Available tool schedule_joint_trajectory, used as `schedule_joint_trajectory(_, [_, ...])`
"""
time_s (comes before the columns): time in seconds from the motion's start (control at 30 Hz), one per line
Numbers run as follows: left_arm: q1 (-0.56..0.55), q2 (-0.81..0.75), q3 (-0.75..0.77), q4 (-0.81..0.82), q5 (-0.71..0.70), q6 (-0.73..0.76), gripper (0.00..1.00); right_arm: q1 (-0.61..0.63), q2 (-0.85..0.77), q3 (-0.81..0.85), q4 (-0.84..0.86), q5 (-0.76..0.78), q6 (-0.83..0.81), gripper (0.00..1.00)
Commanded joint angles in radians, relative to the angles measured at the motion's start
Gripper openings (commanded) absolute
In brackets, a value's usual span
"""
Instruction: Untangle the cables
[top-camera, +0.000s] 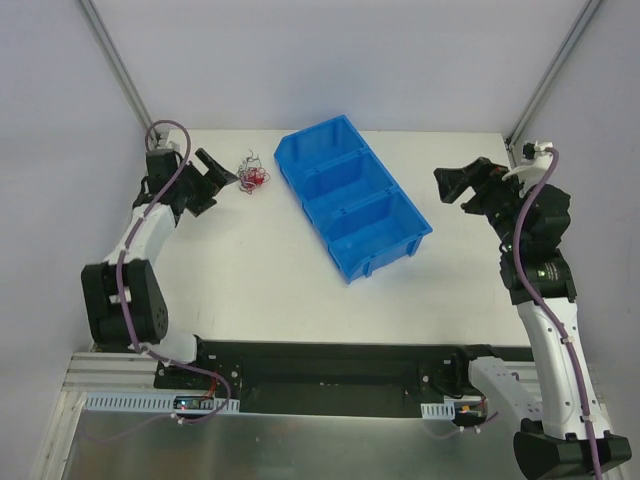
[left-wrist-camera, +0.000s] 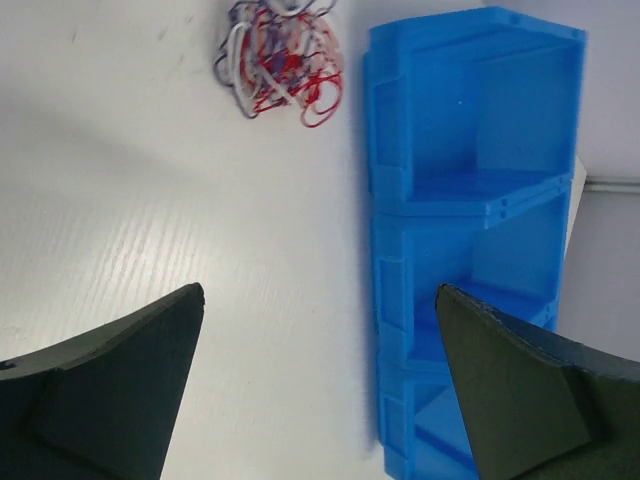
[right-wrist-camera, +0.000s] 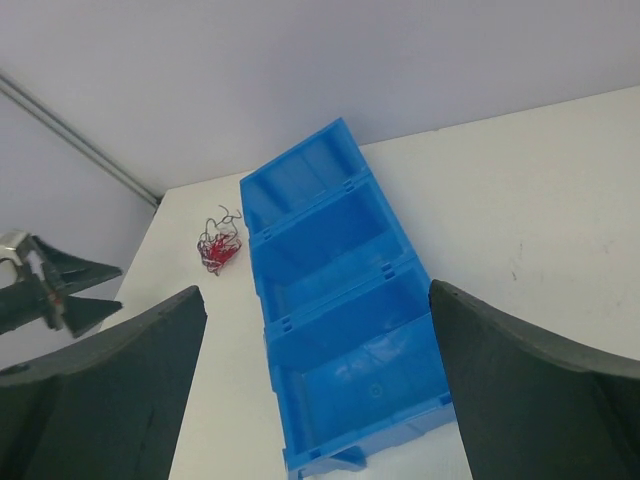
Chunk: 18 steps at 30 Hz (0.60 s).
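Observation:
A small tangle of thin curly cables (top-camera: 253, 176), red, white and dark, lies on the white table at the far left, just left of the blue bin (top-camera: 352, 196). It also shows in the left wrist view (left-wrist-camera: 280, 60) and in the right wrist view (right-wrist-camera: 218, 244). My left gripper (top-camera: 222, 173) is open and empty, close to the left of the tangle and not touching it. My right gripper (top-camera: 455, 183) is open and empty, raised to the right of the bin.
The blue bin has three open compartments, all empty, and lies diagonally across the table's middle (left-wrist-camera: 470, 200) (right-wrist-camera: 340, 330). Grey walls with metal frame posts (top-camera: 115, 60) stand behind the table. A black rail (top-camera: 320, 370) runs along the near edge.

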Motion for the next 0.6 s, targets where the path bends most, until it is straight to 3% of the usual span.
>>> schedule_joint_trajectory(0.0, [0.031,0.163,0.072,0.027,0.120,-0.227,0.99,0.002,-0.005,0.009,0.070,-0.068,0.028,0.96])
schedule_joint_trajectory(0.17, [0.025,0.324,0.116,0.188,0.104,-0.329,0.99,0.024,-0.011,0.001,0.089,-0.061,0.073,0.96])
schedule_joint_trajectory(0.4, [-0.010,0.622,0.348,0.198,0.075,-0.327,0.91,0.033,-0.023,-0.017,0.106,-0.070,0.041,0.96])
schedule_joint_trajectory(0.57, [-0.036,0.732,0.442,0.193,0.035,-0.312,0.84,0.042,-0.018,-0.017,0.101,-0.079,-0.007,0.96])
